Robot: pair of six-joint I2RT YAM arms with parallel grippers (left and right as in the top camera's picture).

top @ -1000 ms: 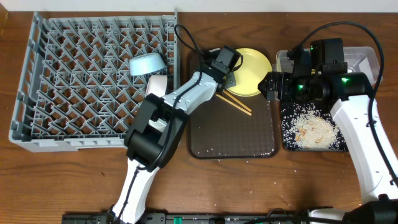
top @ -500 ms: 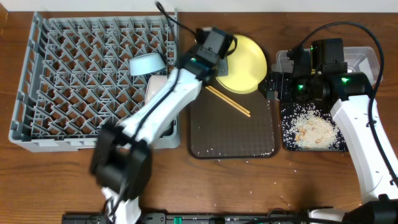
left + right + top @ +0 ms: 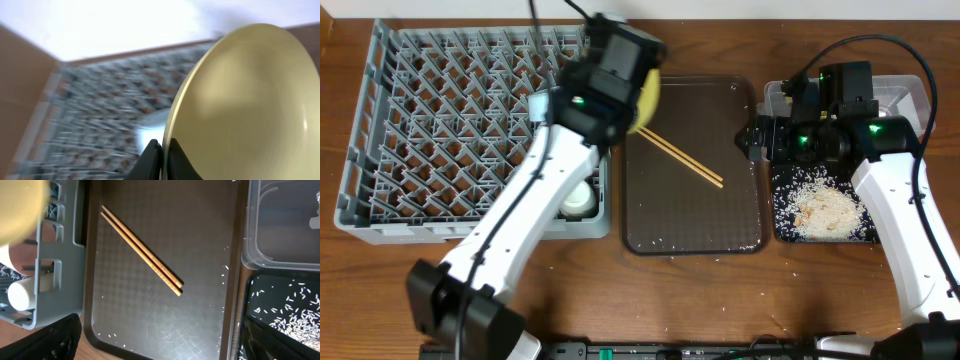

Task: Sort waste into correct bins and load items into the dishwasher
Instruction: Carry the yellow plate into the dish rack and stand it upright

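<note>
Yellow plate [image 3: 240, 100] held on edge near the grey dish rack [image 3: 440, 120]
Left hand [image 3: 162, 157] is clenched on the plate's rim, seemingly above the rack's right wall; overhead, the arm hides that grip. Chopsticks [image 3: 141, 250] lie on the brown tray [image 3: 695, 215]. Rice [image 3: 820, 212] covers the black tray [image 3: 775, 215], with the clear tub [image 3: 910, 95] behind it. Right hand [image 3: 752, 138] hangs spread, grasping nothing.

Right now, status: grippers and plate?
Left gripper shut on yellow plate, held on edge at dish rack right side. Right gripper open, empty. Chopsticks on brown tray, nothing in the way.
</note>
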